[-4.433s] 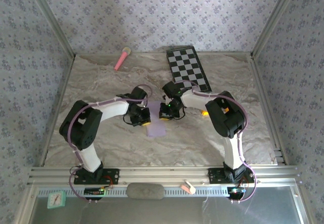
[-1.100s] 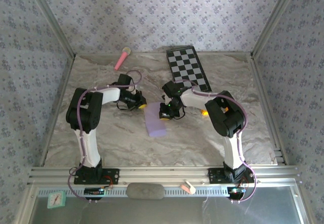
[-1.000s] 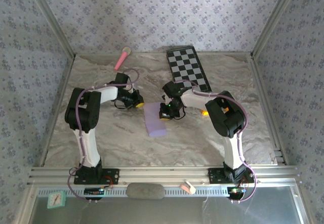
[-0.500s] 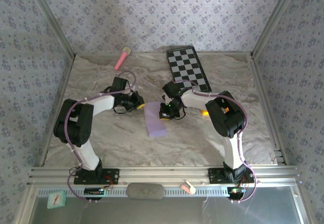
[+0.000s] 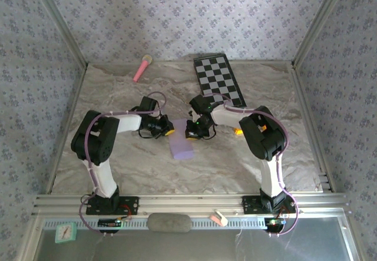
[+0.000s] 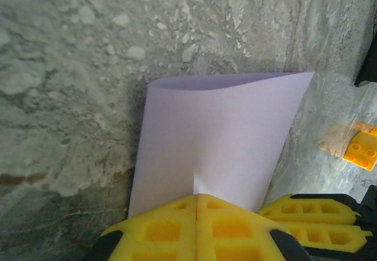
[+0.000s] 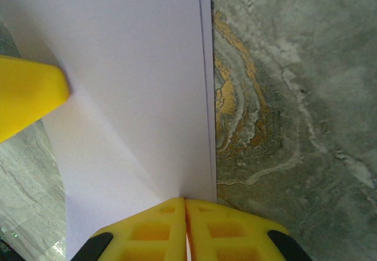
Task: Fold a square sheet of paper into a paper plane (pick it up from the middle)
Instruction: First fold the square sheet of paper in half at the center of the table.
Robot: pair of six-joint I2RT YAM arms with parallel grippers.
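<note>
The square sheet of paper [image 5: 182,146] is pale lilac and lies folded over as a narrow rectangle on the marble table, not in a paper plane's shape. My left gripper [image 5: 169,132] is shut, its yellow tips resting on the sheet's left part [image 6: 218,131], whose far edge curls up a little. In the left wrist view the tips [image 6: 196,196] meet with no gap. My right gripper [image 5: 189,134] is shut too, and its tips [image 7: 185,200] press the paper [image 7: 129,84] close to its doubled right edge. A left finger [image 7: 29,99] shows at that view's left.
A black-and-white checkered board [image 5: 220,79] lies at the back right and a pink stick [image 5: 142,68] at the back left. A small orange piece [image 5: 238,131] sits beside the right arm. Metal frame rails and patterned walls bound the table.
My left gripper, which stood off to the back left of the sheet, has swung back level onto its left part, still shut. The right gripper and the paper have stayed put.
</note>
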